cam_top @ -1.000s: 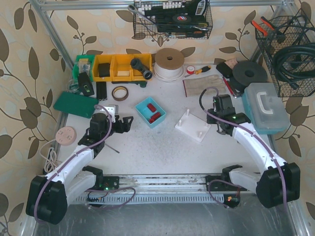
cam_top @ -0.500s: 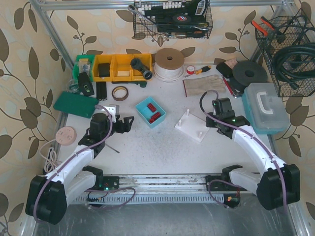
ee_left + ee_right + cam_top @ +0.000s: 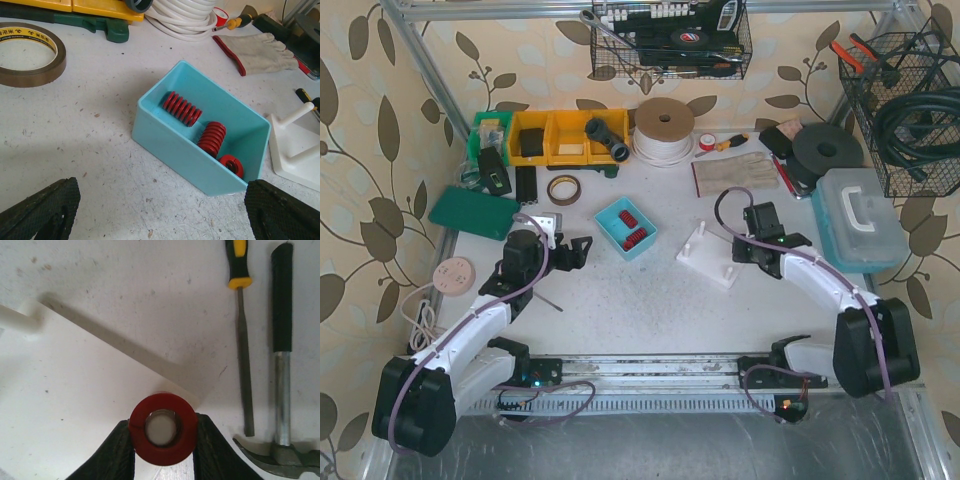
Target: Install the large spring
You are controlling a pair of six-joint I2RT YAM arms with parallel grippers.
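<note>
My right gripper (image 3: 163, 440) is shut on a red spring (image 3: 162, 456), seen end-on. A white peg (image 3: 161, 429) shows inside the spring's bore. The peg belongs to the white base plate (image 3: 75, 390), which lies mid-table in the top view (image 3: 705, 258), with my right gripper (image 3: 742, 252) at its right edge. My left gripper (image 3: 160, 215) is open and empty, just in front of the blue bin (image 3: 175, 145). The bin holds three red springs (image 3: 181, 108). In the top view the left gripper (image 3: 582, 246) is left of the bin (image 3: 604, 216).
A yellow-handled screwdriver (image 3: 240, 315) and a hammer (image 3: 281, 365) lie right of the base plate. A tape roll (image 3: 30, 55), a glove (image 3: 260, 50) and a white cable coil (image 3: 663, 130) lie behind. A clear plastic box (image 3: 860, 215) stands at the right.
My right arm has moved down onto the base plate with the red spring in it. The left arm has barely moved.
</note>
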